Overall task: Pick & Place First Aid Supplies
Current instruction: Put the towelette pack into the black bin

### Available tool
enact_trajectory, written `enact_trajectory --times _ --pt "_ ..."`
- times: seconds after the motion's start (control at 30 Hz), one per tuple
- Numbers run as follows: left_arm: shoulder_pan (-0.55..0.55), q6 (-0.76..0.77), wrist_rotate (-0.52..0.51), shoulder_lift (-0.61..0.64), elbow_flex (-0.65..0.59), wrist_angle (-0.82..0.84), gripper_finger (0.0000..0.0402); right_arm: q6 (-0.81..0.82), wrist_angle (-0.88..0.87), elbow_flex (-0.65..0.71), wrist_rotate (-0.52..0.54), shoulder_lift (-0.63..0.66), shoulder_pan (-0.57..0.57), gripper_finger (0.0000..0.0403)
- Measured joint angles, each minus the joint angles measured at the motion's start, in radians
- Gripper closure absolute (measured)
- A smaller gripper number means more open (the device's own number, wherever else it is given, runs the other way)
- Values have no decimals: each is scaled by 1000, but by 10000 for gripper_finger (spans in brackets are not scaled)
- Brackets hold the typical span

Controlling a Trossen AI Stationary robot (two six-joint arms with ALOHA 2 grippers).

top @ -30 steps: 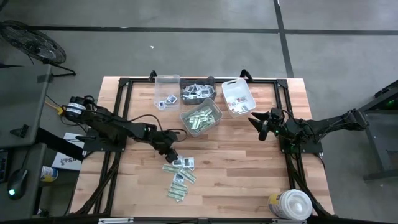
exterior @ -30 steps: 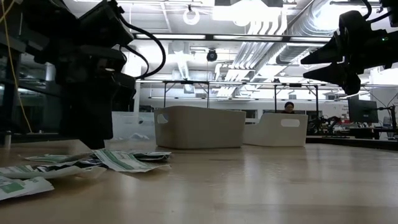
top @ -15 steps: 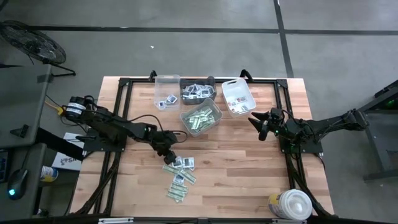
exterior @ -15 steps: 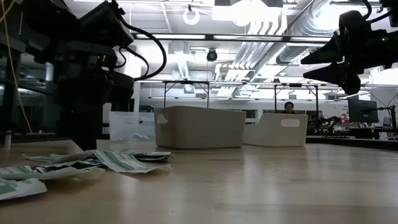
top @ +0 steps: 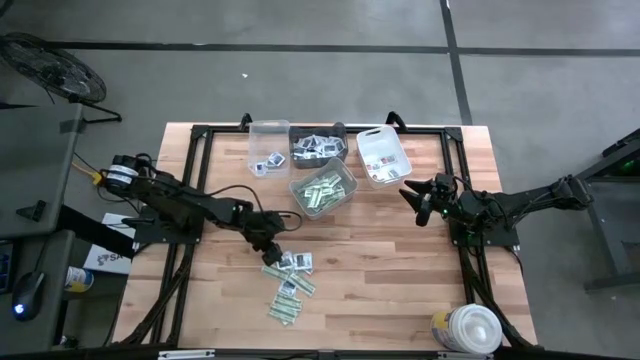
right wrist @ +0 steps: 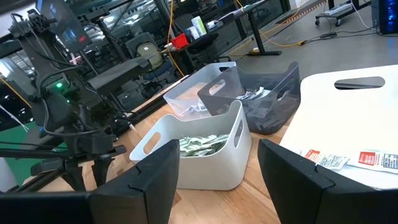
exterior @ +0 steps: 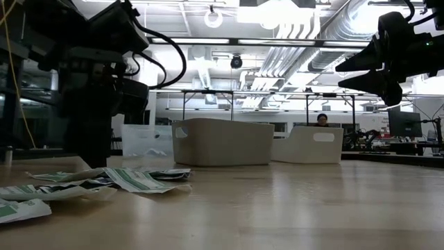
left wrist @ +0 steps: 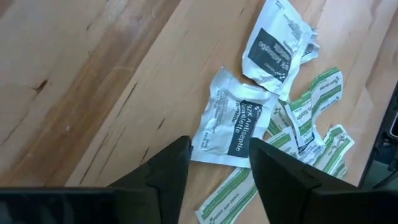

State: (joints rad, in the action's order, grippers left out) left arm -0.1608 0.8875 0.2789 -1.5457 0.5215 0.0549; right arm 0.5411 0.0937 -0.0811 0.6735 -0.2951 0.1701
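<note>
The first aid supplies lie loose on the wooden table [top: 380,270] in a pile [top: 288,280] left of centre: white squarish packets with dark print and narrow green-and-white strips. My left gripper [top: 268,245] points steeply down at the pile's far end. It is open [left wrist: 221,146], and a white antiseptic packet [left wrist: 231,118] lies flat on the wood just ahead of the gap between its fingers. My right gripper [top: 413,196] waits open [right wrist: 217,155] at the right, held level well above the table.
Several bins stand at the far side: a clear one [top: 268,148], a dark one [top: 318,148], a white one [top: 383,155] and a pale one holding green strips [top: 322,190]. A big round white tub [top: 470,330] stands at the near right corner. Bare wood lies between the arms.
My left gripper has turned a little at the wrist above the far end of the pile without leaving its place. The packets lie as they did, and my right arm has kept still.
</note>
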Motion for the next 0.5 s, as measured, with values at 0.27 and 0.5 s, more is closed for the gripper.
enact_trajectory --times 0.27,0.5 --pt "-9 -27 -12 -16 1 9 308 0 0 0 0 0 0 192" --pt "-9 -51 -21 -19 1 18 364 0 0 0 0 0 0 192"
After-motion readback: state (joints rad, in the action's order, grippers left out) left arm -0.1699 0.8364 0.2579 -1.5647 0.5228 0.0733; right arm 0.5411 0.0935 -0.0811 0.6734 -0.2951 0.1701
